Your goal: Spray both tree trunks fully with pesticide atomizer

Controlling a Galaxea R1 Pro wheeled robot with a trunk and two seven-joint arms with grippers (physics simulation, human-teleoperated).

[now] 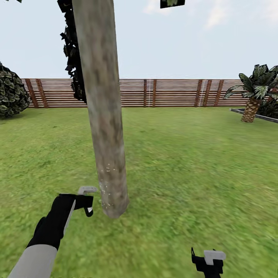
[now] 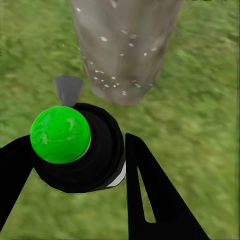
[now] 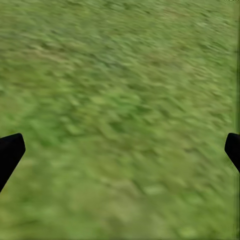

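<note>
My left pincer (image 1: 85,200) grips the pesticide atomizer (image 2: 75,145), its black fingers (image 2: 150,195) closed on either side of the round black body. From the left wrist view the atomizer shows a glossy green ball cap and a small grey funnel-shaped nozzle that points at the foot of the tree trunk (image 1: 104,116). I cannot see inside the atomizer, so I cannot tell how full it is.

The trunk is a smooth, mottled grey-beige column, leaning slightly, and it stands just beside my left pincer on the floor (image 1: 185,166), a blurry green grass. Fine white specks of pesticide (image 2: 107,77) dot the lowest part of the trunk. They read clearly in the left wrist view, while in the head view they are only a faint scatter near the base; higher up the bark looks bare.

My right pincer (image 1: 208,260) hangs low, well apart from the trunk, spread wide with nothing between its black tips; its wrist view looks down on grass alone.

The head view also takes in the brown slatted wooden fence (image 1: 173,92) across the back of the garden, a rounded dark shrub (image 1: 11,92) on the left, and a short scaly-trunked palm (image 1: 253,96) on the right beneath a pale sky.
</note>
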